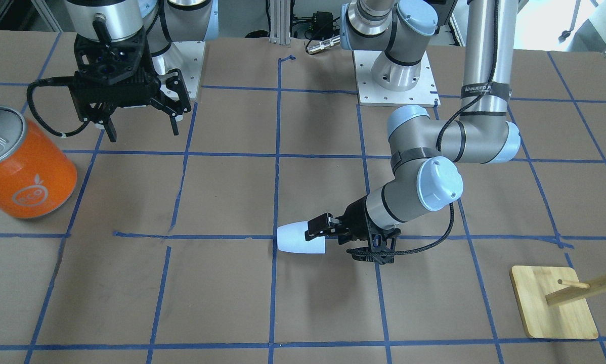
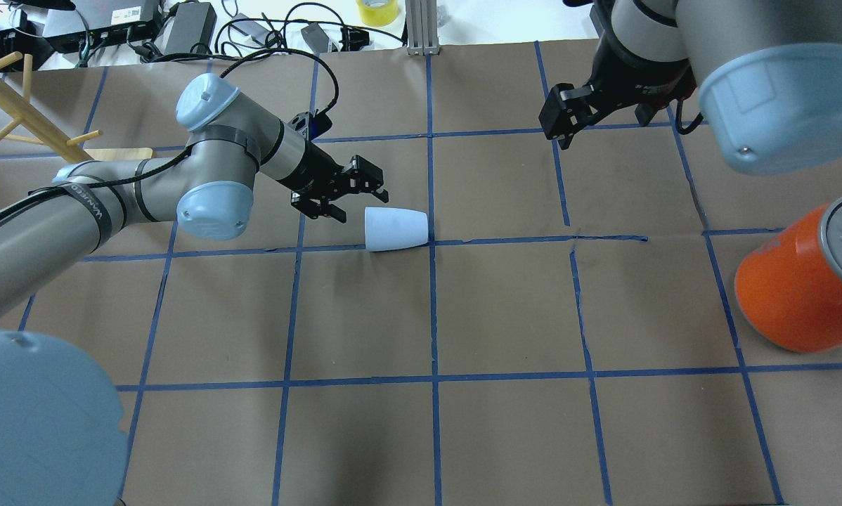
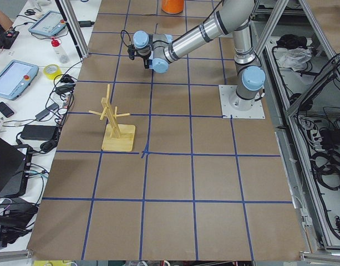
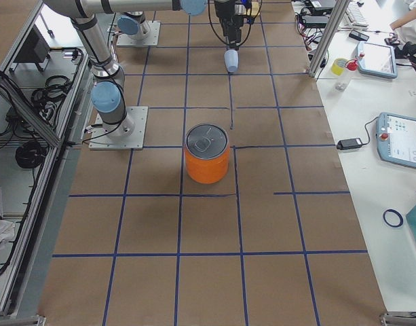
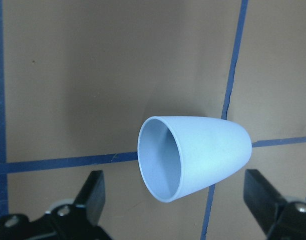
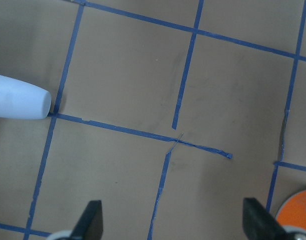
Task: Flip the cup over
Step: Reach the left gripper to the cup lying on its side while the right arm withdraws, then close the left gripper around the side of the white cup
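Observation:
The cup (image 2: 395, 228) is a small pale blue-white tumbler lying on its side on the brown table, near a blue tape crossing. It also shows in the front view (image 1: 298, 237) and the right side view (image 4: 231, 61). Its open mouth faces my left gripper (image 2: 351, 200), which is open and low, just off the rim. In the left wrist view the cup (image 5: 207, 150) lies ahead of and between the two spread fingertips (image 5: 95, 182), with neither touching it. My right gripper (image 1: 142, 129) is open and empty, held above the table far from the cup.
A big orange can (image 1: 27, 172) with a silver lid stands upright on the robot's right side of the table, also seen from overhead (image 2: 793, 281). A wooden peg rack (image 1: 551, 303) on a square base stands on the robot's left side, past the left arm.

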Robot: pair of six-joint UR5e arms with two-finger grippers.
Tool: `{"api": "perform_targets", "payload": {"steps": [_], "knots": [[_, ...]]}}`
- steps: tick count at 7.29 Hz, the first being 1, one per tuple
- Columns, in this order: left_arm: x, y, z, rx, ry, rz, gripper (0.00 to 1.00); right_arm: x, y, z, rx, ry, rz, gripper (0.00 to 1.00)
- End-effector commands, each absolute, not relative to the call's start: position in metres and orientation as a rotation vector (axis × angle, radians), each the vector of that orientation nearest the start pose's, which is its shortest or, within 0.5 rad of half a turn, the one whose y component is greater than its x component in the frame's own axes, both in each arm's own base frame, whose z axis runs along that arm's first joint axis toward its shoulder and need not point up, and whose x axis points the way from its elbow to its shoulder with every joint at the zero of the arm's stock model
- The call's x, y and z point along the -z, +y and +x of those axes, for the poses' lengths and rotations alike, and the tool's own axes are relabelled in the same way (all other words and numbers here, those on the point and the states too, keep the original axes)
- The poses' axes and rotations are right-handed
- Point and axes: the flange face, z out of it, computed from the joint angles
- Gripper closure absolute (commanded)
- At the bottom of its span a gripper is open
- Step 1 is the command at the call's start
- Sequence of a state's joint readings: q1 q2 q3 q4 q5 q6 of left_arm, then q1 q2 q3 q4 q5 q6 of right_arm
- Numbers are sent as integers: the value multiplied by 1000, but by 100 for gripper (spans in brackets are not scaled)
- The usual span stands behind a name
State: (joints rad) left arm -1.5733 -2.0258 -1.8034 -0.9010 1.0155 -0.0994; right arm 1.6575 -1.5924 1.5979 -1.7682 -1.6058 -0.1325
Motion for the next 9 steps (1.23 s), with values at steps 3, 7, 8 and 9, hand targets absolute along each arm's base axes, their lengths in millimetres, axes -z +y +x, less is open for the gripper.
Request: {"api": "perform_targets", "payload": {"steps": [3,7,8,9], "knots": [[-197,-582,-206,126,-2518,161,12,-512,-486,155,281,3102,-208,0],[-205,-589,-206,135,-2518,303,100,-520,-489,129,304,3140,-115,0],[-224,-599,-205,103,-2516,339,100,-521,-489,129,306,3135,-115,0],[-241,-610,-204,64,-2529,368,100,-521,-490,129,311,3134,-118,0]]}}
